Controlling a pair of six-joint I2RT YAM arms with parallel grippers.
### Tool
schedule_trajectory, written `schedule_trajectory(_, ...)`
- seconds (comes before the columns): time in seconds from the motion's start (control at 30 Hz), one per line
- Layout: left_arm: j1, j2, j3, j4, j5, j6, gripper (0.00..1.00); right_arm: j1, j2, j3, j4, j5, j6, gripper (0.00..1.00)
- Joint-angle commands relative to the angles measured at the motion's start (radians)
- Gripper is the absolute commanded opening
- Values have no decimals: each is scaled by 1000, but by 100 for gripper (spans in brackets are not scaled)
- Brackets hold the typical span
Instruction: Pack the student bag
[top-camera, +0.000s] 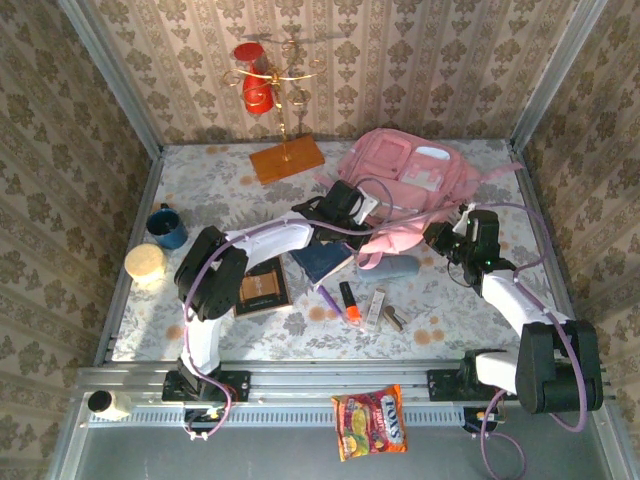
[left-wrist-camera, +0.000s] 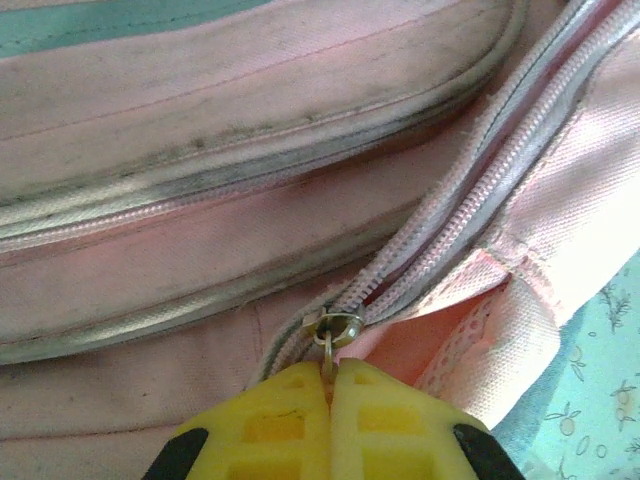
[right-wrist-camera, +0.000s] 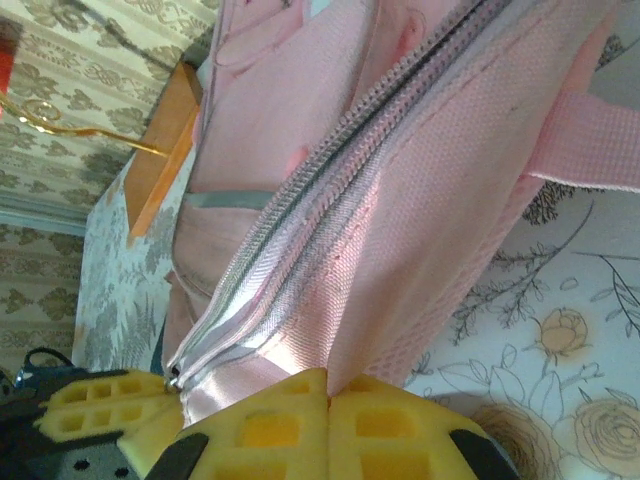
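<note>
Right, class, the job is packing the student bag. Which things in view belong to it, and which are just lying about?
Job: bag, zip pull, left end effector, right end effector; probably notebook, pouch, highlighter.
Lying about: mug, snack packet, ornament stand.

Student bag (top-camera: 400, 170): pink fabric, grey-smudged piping, paler pink zip teeth, dull brass zip pull (left-wrist-camera: 335, 328), white patch (top-camera: 432, 153). Left gripper (left-wrist-camera: 330, 375) and right gripper (right-wrist-camera: 328, 385), at the bag: yellow pads on black. Under the bag, table cover (top-camera: 450, 310): pale, grey floral print with orange blooms. Behind the bag, wallpaper (top-camera: 420, 60): beige damask. Left of the bag: orange stand base (top-camera: 287, 160), blue mug (top-camera: 167, 226). In front of the bag: grey-blue pouch (top-camera: 398, 267), orange highlighter (top-camera: 349, 302), purple pen (top-camera: 329, 297).
</note>
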Motion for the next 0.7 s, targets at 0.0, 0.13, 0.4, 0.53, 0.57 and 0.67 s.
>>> schedule_trajectory(0.0, -19, -31, 52, -5, 98, -73, 0, 41, 12, -2, 157, 54, 24, 0)
schedule_trajectory(0.13, -47, -18, 120, 12, 155, -112, 0, 81, 22, -8, 181, 71, 36, 0)
schedule_trajectory(0.4, -24, -59, 92, -26, 95, -100, 0, 72, -33, -33, 110, 174, -12, 0)
schedule_trajectory(0.53, 17, -70, -16, -158, -172, 28, 0, -15, -88, -45, 49, 175, -18, 0)
schedule_trajectory(0.57, 36, -61, -38, -185, -225, 46, 0, -28, -102, -48, 46, 174, -21, 0)
schedule_trajectory(0.67, 75, -56, -86, -196, -284, 69, 0, -25, -117, -59, 69, 167, -6, 0)
